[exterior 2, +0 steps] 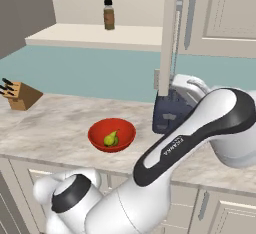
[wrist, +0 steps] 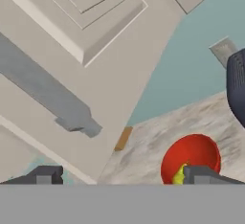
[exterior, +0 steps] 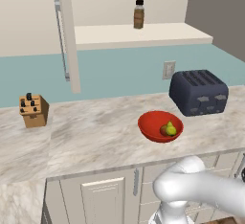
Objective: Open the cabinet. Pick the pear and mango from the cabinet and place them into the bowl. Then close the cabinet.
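Red bowl (exterior: 160,126) sitting on the marble desk (exterior: 86,137), just left of the dark toaster (exterior: 199,92) and a bit nearer the front edge. Inside the bowl, yellow-green pear (exterior: 170,129) with its thin top pointing up, and a small orange-green mango (exterior: 164,130) touching the pear's left side. From the right base view, pear (exterior 2: 111,138) clear in the bowl (exterior 2: 111,134), mango too hidden to tell.

Cabinet (exterior: 139,36) up above the bowl, open, with one door (exterior: 68,31) swung out edge-on, well left of the bowl, grey bar handle (exterior: 61,36) on it. Pale shelf (exterior: 143,32) inside carrying a brown bottle (exterior: 139,14) with a black cap, standing upright, up and back from the bowl.

Wooden knife block (exterior: 33,110) on the desk, far left of the bowl.

Gripper (wrist: 125,176) spread wide, holding nothing, seen in the hand view close to a cabinet door (wrist: 86,50) with its grey handle (wrist: 48,94); bowl (wrist: 190,158) by one of the gripper's tips, lower down on the desk.
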Robot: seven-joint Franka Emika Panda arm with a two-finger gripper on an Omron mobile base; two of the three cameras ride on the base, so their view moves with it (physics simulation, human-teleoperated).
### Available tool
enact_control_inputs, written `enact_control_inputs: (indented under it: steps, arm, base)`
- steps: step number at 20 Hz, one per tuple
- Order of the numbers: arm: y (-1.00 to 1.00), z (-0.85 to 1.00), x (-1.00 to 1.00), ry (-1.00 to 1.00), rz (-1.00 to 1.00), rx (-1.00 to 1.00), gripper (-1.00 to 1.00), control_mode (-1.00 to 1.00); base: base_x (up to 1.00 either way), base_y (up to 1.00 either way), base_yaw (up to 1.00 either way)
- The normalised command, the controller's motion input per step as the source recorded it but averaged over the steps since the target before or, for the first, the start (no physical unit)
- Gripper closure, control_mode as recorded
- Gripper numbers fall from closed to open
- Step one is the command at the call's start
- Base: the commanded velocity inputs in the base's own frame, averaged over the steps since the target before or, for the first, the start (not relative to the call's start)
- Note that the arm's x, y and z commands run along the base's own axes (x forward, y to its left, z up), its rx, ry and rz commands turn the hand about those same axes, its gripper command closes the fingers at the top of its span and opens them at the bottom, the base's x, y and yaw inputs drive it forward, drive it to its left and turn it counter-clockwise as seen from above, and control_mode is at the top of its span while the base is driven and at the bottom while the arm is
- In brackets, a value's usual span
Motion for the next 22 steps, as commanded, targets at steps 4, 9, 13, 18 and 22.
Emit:
enact_control_inputs:
  steps: [4, 9, 13, 18, 22]
  arm:
    - [-0.28, 0.0, 0.46, -0.03, 0.08, 0.08, -1.0, -1.0]
    - [-0.17, 0.0, 0.3, -0.04, 0.06, 0.06, -1.0, -1.0]
    - [0.0, 0.0, 0.08, -0.07, 0.04, 0.01, -1.0, -1.0]
    - [0.11, 0.0, 0.09, -0.12, 0.03, 0.0, -1.0, -1.0]
    - [0.22, 0.0, 0.25, -0.07, 0.03, 0.0, -1.0, -1.0]
  base:
    - [0.0, 0.0, 0.0]
    - [0.0, 0.0, 0.0]
    - [0.0, 0.0, 0.0]
    - [0.0, 0.0, 0.0]
    - [0.0, 0.0, 0.0]
